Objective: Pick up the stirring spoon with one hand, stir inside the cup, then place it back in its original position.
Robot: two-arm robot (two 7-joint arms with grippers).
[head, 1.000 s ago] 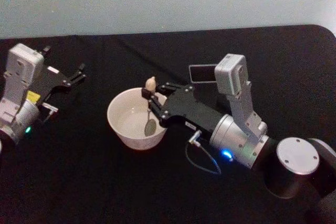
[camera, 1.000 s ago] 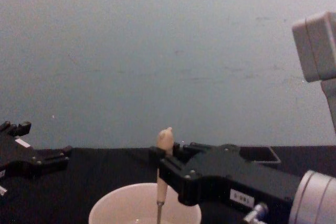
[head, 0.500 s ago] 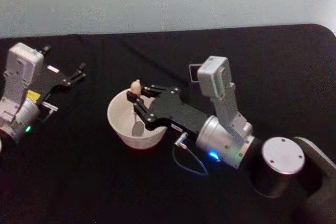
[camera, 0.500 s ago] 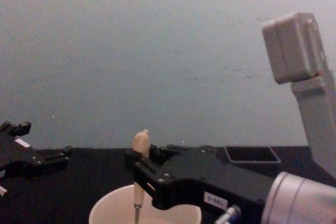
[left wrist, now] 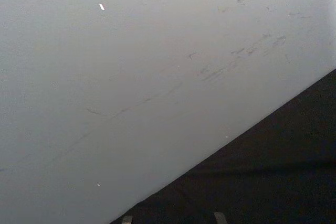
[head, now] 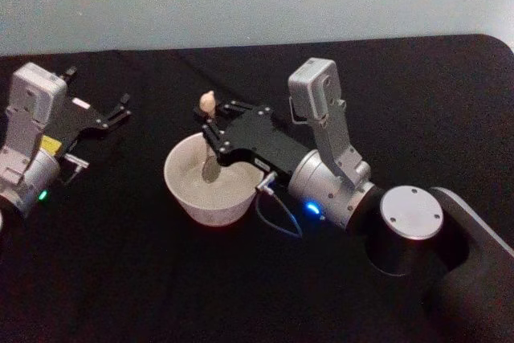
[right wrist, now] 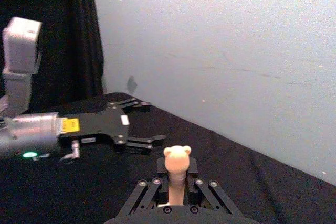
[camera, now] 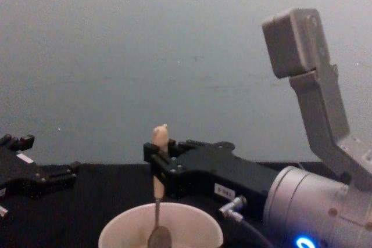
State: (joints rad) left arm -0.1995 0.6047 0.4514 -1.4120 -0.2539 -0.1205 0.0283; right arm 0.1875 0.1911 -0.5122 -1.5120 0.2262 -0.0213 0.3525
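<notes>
My right gripper (head: pixel 210 124) has its jaws pinching the slim peach-handled metal stirring spoon (camera: pixel 157 164). The chest view shows its bowl (camera: pixel 159 237) inside the wide cream-white cup (camera: pixel 116 237), and the right wrist view shows its bear-head knob (right wrist: pixel 177 157). My left gripper (right wrist: pixel 148 123) idles on the left, jaws spread.

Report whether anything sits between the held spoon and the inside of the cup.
Nothing visible does. The right claw is shut on the stirring spoon, whose bowl hangs inside the cup, below its rim. The left claw rests open, off to the left.
</notes>
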